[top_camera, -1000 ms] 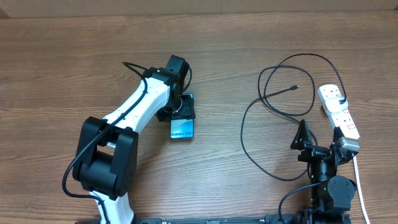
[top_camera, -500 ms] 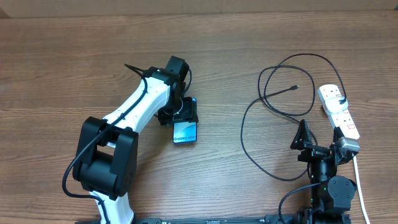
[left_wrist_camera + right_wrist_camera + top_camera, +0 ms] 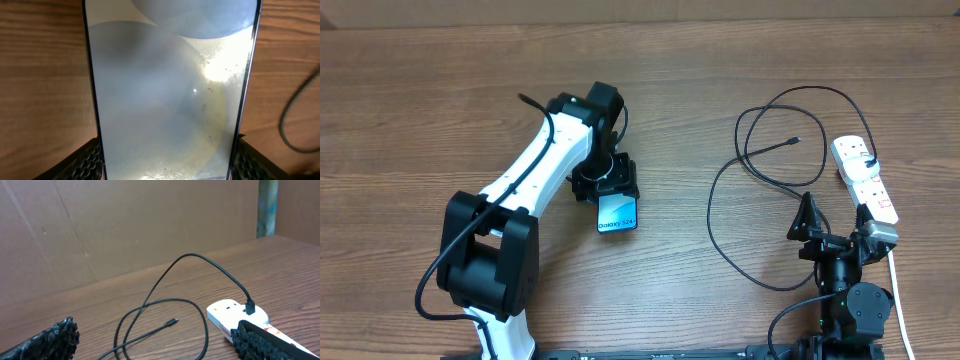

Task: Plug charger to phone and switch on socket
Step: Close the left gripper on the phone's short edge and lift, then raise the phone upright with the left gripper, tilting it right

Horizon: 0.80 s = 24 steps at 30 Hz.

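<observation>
My left gripper (image 3: pixel 610 185) is shut on the phone (image 3: pixel 616 213), a slim blue-screened smartphone at table centre-left. In the left wrist view the phone (image 3: pixel 170 90) fills the frame, with a finger pad on each of its long edges at the bottom. The black charger cable (image 3: pixel 725 200) lies in loops at right, its connector tip (image 3: pixel 796 141) loose on the wood and its plug (image 3: pixel 868 160) seated in the white socket strip (image 3: pixel 865 180). The right wrist view shows the tip (image 3: pixel 172 322), the plug (image 3: pixel 249 308) and the strip (image 3: pixel 235 314). My right gripper (image 3: pixel 830 235) is open and empty near the front edge.
The strip's thick white cord (image 3: pixel 898 300) runs off the front right past my right arm. A brown cardboard wall (image 3: pixel 125 225) stands behind the table.
My left gripper has carried the phone a little to the right and toward the front, turning it slightly. The right arm, the cable and the strip have not moved.
</observation>
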Motion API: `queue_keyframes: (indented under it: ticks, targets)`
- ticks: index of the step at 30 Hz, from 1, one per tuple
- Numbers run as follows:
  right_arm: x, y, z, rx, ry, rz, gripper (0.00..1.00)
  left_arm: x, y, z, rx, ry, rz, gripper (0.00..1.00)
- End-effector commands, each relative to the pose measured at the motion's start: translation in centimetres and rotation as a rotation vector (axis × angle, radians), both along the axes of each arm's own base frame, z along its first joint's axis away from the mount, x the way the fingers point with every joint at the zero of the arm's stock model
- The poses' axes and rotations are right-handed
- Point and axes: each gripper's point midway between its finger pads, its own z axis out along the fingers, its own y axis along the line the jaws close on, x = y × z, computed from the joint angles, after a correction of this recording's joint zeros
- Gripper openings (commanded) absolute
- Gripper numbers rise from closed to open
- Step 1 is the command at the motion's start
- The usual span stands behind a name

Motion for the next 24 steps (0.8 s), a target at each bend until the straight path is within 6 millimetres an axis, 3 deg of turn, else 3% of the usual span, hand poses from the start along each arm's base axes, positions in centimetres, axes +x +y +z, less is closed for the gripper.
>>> queue_keyframes:
  ticks: [1,12,19,24]
  targets:
    - [0.0,0.2,-0.3,-0.009,0.001,0.010,1.00,1.3,-0.9,2.3,-0.041,-0.029,0.016,0.45]
    - [0.0,0.2,-0.3,-0.009,0.001,0.010,1.00,1.1,-2.4,7.2,-0.125,-0.008,0.019,0.45]
    - [0.0,0.2,-0.3,-0.009,0.001,0.010,1.00,-0.4,-2.3,8.8,-0.137,0.052,0.013,0.45]
    - [0.0,0.2,-0.3,-0.009,0.000,0.010,1.00,-1.1,-4.0,10.0,-0.246,0.096,0.022,0.45]
